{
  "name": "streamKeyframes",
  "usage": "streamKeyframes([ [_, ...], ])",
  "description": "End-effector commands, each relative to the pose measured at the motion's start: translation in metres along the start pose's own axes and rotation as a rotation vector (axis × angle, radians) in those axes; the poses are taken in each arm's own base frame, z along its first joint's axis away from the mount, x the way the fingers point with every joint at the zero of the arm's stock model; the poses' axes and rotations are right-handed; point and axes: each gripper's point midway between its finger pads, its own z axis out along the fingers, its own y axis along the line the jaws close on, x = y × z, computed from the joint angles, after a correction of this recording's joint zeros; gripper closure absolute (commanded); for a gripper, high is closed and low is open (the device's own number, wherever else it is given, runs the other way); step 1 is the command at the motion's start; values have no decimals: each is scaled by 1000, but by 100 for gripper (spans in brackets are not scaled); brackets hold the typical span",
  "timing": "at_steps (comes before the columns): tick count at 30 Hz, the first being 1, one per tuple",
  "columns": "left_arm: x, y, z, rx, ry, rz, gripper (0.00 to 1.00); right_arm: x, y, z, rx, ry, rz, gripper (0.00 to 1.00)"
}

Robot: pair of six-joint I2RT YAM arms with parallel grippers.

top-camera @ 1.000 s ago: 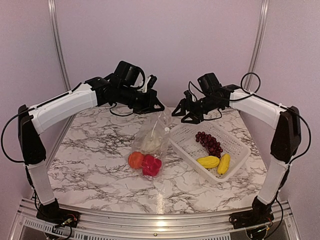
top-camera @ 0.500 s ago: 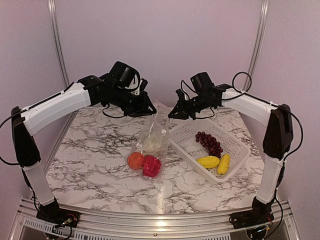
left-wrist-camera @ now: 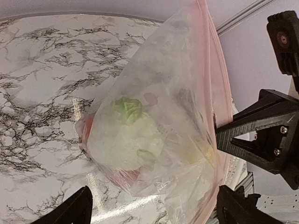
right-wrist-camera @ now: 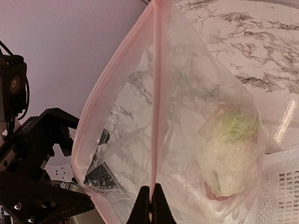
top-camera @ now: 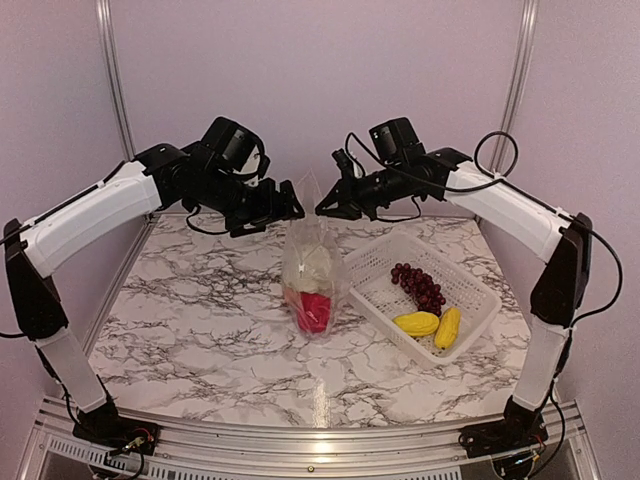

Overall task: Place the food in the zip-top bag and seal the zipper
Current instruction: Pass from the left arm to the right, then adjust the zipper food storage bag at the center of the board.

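Note:
The clear zip-top bag (top-camera: 310, 268) hangs from its top edge between the two grippers, its bottom down near the table. Inside sit the white cauliflower (top-camera: 308, 265) and a red piece (top-camera: 315, 310). My right gripper (top-camera: 323, 209) is shut on the pink zipper (right-wrist-camera: 156, 93) strip, pinching it at the fingertips (right-wrist-camera: 150, 205). My left gripper (top-camera: 288, 204) stands wide open; in the left wrist view the bag (left-wrist-camera: 163, 116) fills the space ahead of its spread jaws (left-wrist-camera: 156, 210), touching neither finger. The cauliflower (right-wrist-camera: 229, 154) shows through the plastic.
A white lattice basket (top-camera: 487, 300) stands right of the bag on the marble table (top-camera: 180, 320). It holds the purple grape bunch (top-camera: 420, 285) and two yellow pieces (top-camera: 417, 323) (top-camera: 448, 327). Metal frame posts rise at the back corners.
The left gripper opened and let go of the bag. The right gripper shut on the zipper edge. The right arm rose, and the bag went from lying slack to hanging upright.

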Motion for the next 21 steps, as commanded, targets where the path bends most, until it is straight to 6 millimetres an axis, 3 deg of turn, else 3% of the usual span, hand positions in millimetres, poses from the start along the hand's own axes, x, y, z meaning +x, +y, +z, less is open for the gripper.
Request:
streamKeyframes([
  [1, -24, 4, -68, -32, -153, 14, 1, -2, 3, -9, 8, -35, -10, 100],
  [5, -32, 18, -107, -79, -260, 88, 1, -6, 10, -13, -8, -39, -16, 100],
  [8, -39, 18, -118, -82, -314, 138, 1, -11, 16, -17, -17, -50, -25, 100],
  [11, -59, 16, -134, -115, -398, 144, 1, -15, 21, -20, -23, -60, -27, 100],
  [14, -85, 41, -157, -279, -558, 65, 1, -19, 30, -24, -46, -72, -27, 100],
  [16, -91, 54, -152, -347, -597, 97, 1, -22, 35, -27, -63, -83, -28, 100],
  [17, -92, 48, -142, -321, -585, 151, 1, -22, 36, -27, -66, -82, -27, 100],
  [20, -90, 12, -120, -110, -542, 167, 1, -21, 36, -26, -74, -74, -24, 100],
  [21, -90, -2, -115, -29, -535, 152, 7, -21, 37, -25, -78, -72, -23, 100],
])
